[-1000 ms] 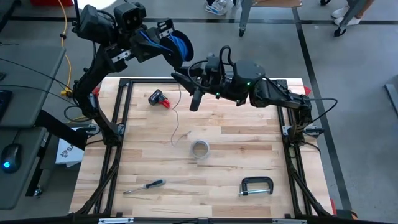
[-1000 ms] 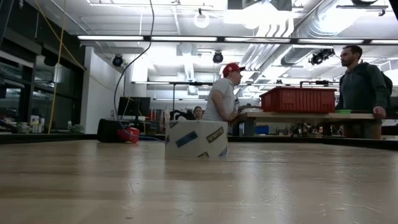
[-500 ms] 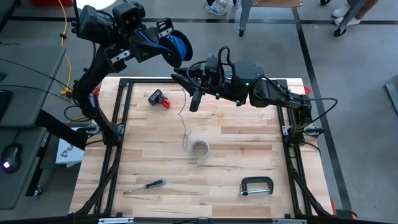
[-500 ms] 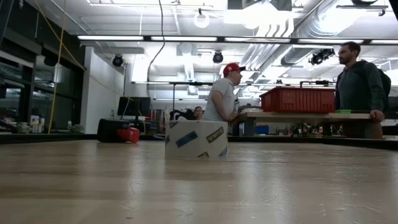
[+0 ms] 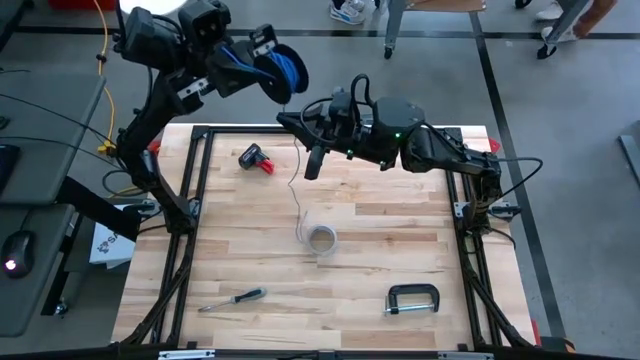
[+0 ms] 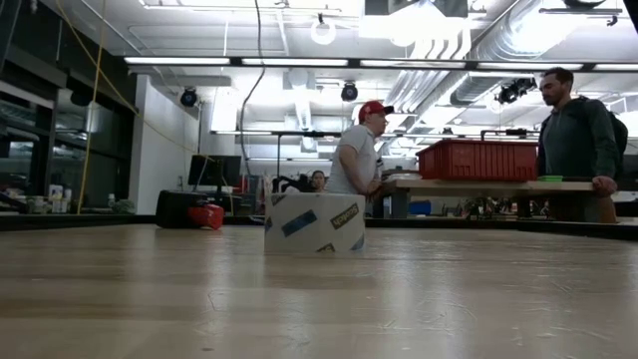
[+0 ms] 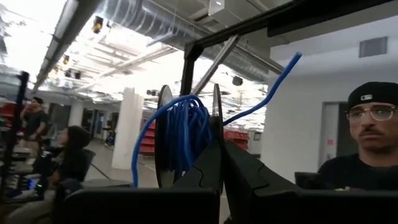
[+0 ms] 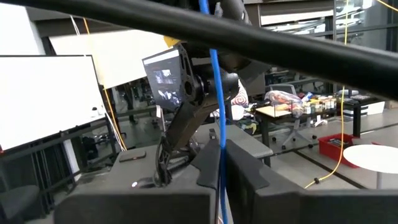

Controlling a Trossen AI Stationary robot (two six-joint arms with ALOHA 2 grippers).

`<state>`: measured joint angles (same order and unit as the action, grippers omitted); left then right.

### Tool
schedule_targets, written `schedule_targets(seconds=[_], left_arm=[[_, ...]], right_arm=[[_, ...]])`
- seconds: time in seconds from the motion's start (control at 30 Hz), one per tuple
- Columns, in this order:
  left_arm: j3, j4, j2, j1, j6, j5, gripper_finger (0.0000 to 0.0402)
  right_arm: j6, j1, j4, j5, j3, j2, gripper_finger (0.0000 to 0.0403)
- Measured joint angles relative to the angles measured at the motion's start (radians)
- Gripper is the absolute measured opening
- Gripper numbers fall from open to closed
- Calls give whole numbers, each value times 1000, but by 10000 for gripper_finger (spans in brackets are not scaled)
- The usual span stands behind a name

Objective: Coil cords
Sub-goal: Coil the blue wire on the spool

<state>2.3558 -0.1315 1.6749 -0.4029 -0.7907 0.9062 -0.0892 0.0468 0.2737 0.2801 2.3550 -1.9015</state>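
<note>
A blue cord [image 7: 184,134] is wound in several loops between two thin discs at my left gripper [image 7: 221,158], which is shut and raised above the table's far left corner [image 5: 265,60]. One free end [image 7: 283,71] sticks out. From the coil [image 5: 286,70] a strand runs to my right gripper [image 5: 298,133], which is shut on it high over the table's far middle. Below that gripper the strand [image 5: 297,190] hangs down to the table beside a tape roll [image 5: 321,240]. No pale grey cord shows. My left gripper is shut at the blue coil's lower side [image 7: 199,155], with the loops standing above the fingertips, lifted clear of the table. The fingers themselves hide the exact place of contact. My right gripper pinches a single strand of the blue cord [image 8: 217,134] between its two fingers. The fingers come roughly level from the table's right and lie across the strand, which runs upright through them and hangs slack below.
On the table lie a tape roll [image 6: 314,221], a red and black tool [image 5: 256,158], a screwdriver [image 5: 232,298] and a C-clamp [image 5: 412,298]. A black frame [image 5: 190,200] edges the table. People stand at benches beyond the far edge [image 6: 573,140].
The hanging part of the blue cord has swung toward the table's right, and its lower end now lies beside the tape roll instead of farther left of it. Both arms have kept their places.
</note>
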Motion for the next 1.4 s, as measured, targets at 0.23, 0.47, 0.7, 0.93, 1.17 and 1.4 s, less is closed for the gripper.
schedule_targets(seconds=[0.23, 0.47, 0.7, 0.93, 1.17, 1.4], left_arm=[[0, 9, -33, -82, 40, -18, 0], [0, 72, -63, -195, 43, -25, 0], [0, 90, -93, -278, 51, -24, 0], [0, 91, -119, -343, 57, -26, 0], [0, 104, -122, -391, 80, -25, 0], [-1, 143, -121, -403, 111, -33, 0]], right_arm=[[-8, 20, 18, -31, 0, 0, 4], [0, 39, 24, -37, 0, 7, 1], [0, 42, 53, -34, 0, 18, 1], [-26, 41, 104, -39, 0, 18, 0], [-42, 40, 142, -42, 1, 19, 0], [-77, 37, 264, -35, 2, 20, 0]])
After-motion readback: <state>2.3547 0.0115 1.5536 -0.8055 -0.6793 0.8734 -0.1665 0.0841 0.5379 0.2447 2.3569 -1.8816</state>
